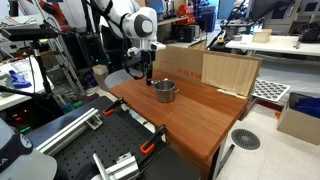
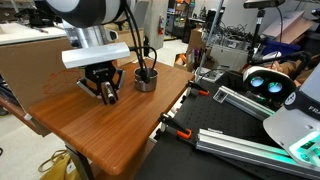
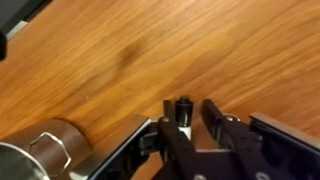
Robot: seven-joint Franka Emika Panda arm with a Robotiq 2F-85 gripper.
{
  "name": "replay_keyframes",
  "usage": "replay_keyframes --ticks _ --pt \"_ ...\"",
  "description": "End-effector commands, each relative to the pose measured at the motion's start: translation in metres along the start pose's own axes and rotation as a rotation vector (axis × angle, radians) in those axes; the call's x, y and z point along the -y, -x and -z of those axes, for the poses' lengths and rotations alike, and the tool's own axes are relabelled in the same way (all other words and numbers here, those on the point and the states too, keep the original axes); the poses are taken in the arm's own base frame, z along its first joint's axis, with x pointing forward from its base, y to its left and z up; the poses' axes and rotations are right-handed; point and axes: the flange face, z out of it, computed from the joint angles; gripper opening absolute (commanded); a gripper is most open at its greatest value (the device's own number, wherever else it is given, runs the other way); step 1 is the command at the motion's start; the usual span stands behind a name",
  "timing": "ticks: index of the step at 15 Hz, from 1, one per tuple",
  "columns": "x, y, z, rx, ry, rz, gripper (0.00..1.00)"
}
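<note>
Because the gripper (image 3: 189,106) is keeping its jaws slightly spread around the upright dark cylinder (image 3: 183,109) without pinching it, the cylinder is standing free on the table near the pot (image 3: 50,146) at left.

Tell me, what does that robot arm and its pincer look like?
The arm is glossy white, made of fat rounded segments with dark bands at the joints. A pale boxy block sits at its wrist. The pincer is black, with two slim angular fingers. Dark cables loop beside the arm.
</note>
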Motion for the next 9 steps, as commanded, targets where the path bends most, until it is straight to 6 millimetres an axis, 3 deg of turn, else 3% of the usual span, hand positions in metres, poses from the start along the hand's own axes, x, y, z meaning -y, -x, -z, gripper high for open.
replay_keyframes --ticks 1,5,9 --pt "0.0039 -0.0024 0.0037 0.011 0.024 0.006 0.68" --pt "0.0046 -0.0031 0.0066 0.011 0.022 0.006 0.98" --pt "0.0039 -0.0026 0.0076 0.014 0.020 0.008 1.00"
